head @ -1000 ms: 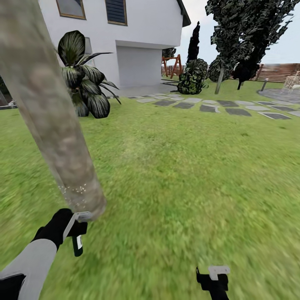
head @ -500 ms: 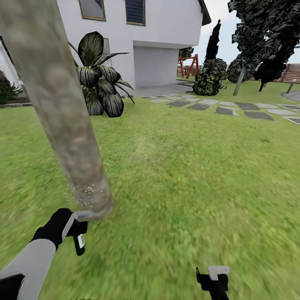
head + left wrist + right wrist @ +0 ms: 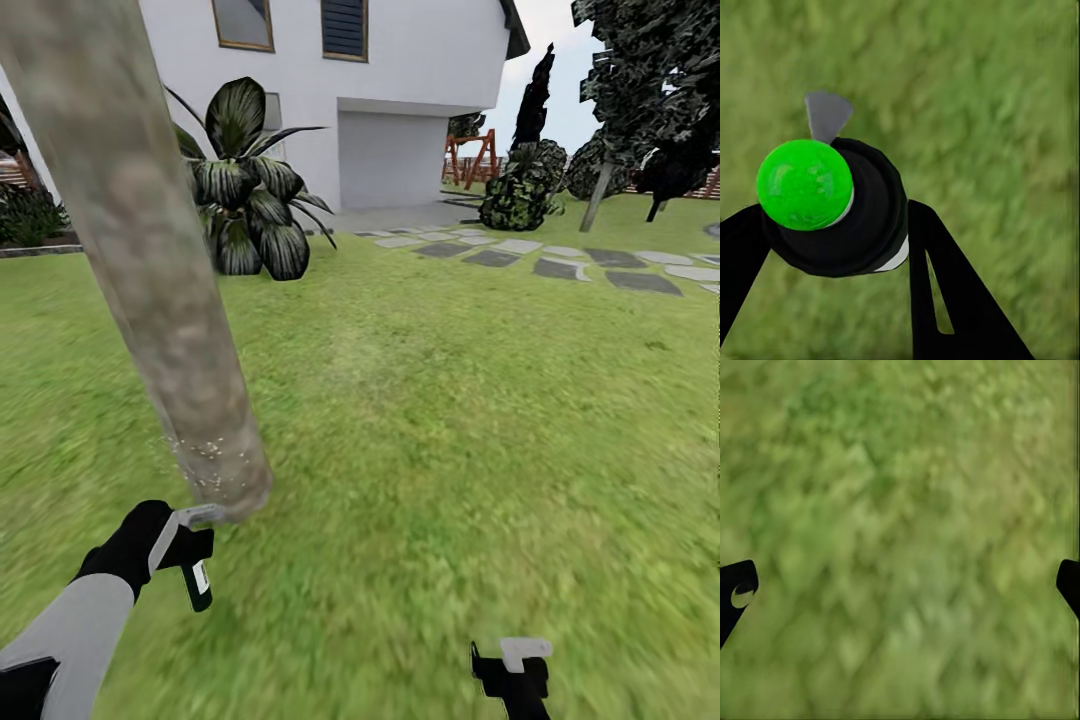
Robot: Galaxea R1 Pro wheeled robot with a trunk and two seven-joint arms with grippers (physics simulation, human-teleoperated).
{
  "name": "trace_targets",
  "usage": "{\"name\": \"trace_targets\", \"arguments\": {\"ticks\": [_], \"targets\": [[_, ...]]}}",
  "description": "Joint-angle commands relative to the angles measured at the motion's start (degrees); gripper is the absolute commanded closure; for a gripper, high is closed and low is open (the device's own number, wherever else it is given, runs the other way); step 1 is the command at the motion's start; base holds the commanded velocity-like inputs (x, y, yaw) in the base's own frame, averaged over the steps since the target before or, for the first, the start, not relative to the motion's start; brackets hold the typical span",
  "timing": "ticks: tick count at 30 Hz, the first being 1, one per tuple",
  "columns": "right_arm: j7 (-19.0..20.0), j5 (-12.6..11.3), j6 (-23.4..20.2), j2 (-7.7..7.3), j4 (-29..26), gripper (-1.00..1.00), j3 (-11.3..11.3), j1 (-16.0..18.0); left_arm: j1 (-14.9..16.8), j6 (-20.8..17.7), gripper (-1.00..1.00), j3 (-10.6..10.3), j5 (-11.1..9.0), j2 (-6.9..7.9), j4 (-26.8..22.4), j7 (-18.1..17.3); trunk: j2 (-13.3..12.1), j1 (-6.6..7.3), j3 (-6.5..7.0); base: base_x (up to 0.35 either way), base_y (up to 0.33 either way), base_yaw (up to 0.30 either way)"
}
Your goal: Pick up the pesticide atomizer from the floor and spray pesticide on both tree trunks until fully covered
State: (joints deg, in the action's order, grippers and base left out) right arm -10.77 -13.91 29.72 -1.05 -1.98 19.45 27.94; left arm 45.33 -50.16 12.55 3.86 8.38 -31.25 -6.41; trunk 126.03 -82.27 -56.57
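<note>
Your left gripper [image 3: 188, 560] reaches forward at 7 o'clock, its jaws clamped on the pesticide atomizer [image 3: 197, 583], just below the speckled foot of the tree trunk [image 3: 150, 270]. Your right gripper [image 3: 512, 672] sits low at 5 o'clock above the grass [image 3: 450, 420], cut by the frame edge; in the right wrist view its fingertips [image 3: 736, 591] stand wide apart with nothing between.

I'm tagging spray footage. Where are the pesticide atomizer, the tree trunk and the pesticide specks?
pesticide atomizer [image 3: 196, 583]: head view, its dark body below the left gripper.
tree trunk [image 3: 140, 240]: head view, mid-column bark.
pesticide specks [image 3: 210, 455]: head view, whitish dots near the trunk's base.
</note>
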Motion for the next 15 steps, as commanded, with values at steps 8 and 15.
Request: {"name": "trace_targets", "arguments": {"ticks": [8, 15], "targets": [[-0.1, -0.4, 0.1, 0.00, 0.0, -1.00, 0.5, 0.0, 0.0, -0.3, 1.00, 0.3, 0.4, 0.05, -0.1, -0.5, 0.0, 0.01, -0.05, 0.124, -0.262, 0.091], [-0.1, -0.4, 0.1, 0.00, 0.0, -1.00, 0.5, 0.0, 0.0, -0.3, 1.00, 0.3, 0.4, -0.02, -0.2, -0.5, 0.0, 0.01, -0.05, 0.163, -0.253, 0.272]]}}
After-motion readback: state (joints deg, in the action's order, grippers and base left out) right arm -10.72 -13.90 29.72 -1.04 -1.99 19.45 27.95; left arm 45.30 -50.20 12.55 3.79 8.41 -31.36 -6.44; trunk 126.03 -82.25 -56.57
